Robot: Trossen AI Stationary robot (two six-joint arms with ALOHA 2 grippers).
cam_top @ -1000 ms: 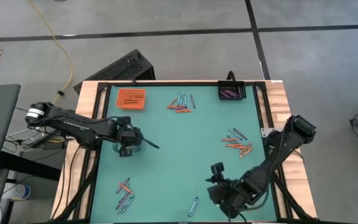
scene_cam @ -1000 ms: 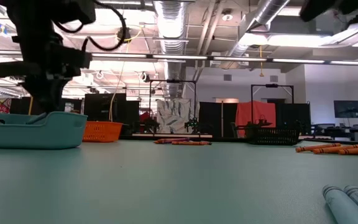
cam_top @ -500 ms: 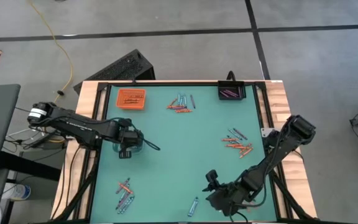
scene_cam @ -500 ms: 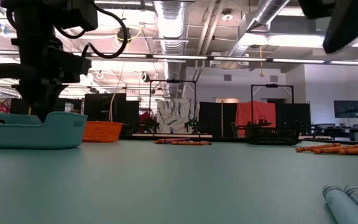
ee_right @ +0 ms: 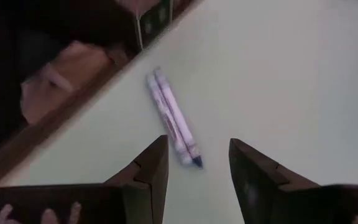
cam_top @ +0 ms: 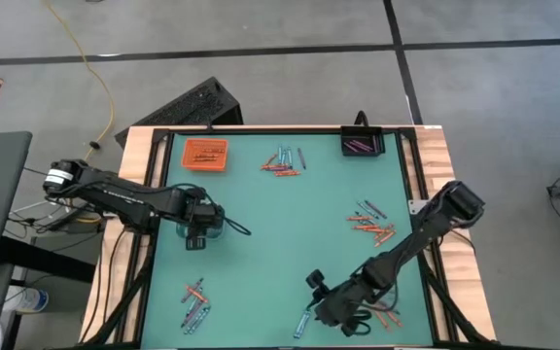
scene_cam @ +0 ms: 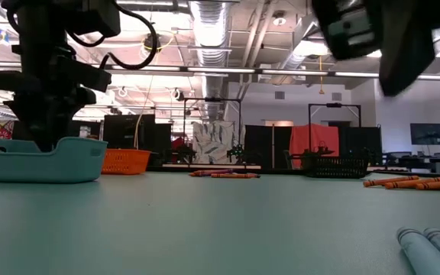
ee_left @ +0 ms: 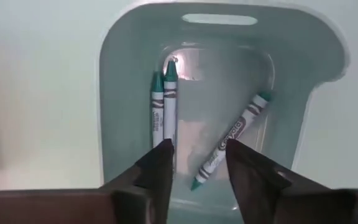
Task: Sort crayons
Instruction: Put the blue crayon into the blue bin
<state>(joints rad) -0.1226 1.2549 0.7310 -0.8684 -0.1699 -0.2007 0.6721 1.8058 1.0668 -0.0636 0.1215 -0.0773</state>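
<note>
Left wrist view: open left hand point(ee_left: 197, 163) hovers empty over three crayons point(ee_left: 165, 106) lying in the clear tray point(ee_left: 114, 81)

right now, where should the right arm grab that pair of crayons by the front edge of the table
Probably one crayon at a time, at mid-length. The two crayons lie flat, side by side and touching, so come straight down with the right end effector open, fingers across the stick. The pair sits close to the table's edge, so lift the outer one first.

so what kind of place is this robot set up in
Probably a robotics lab or workshop in an industrial-style hall. The low view shows exposed ceiling ducts and dark framed workstations across the room, and the high view shows a bare concrete floor around the green table.
</note>
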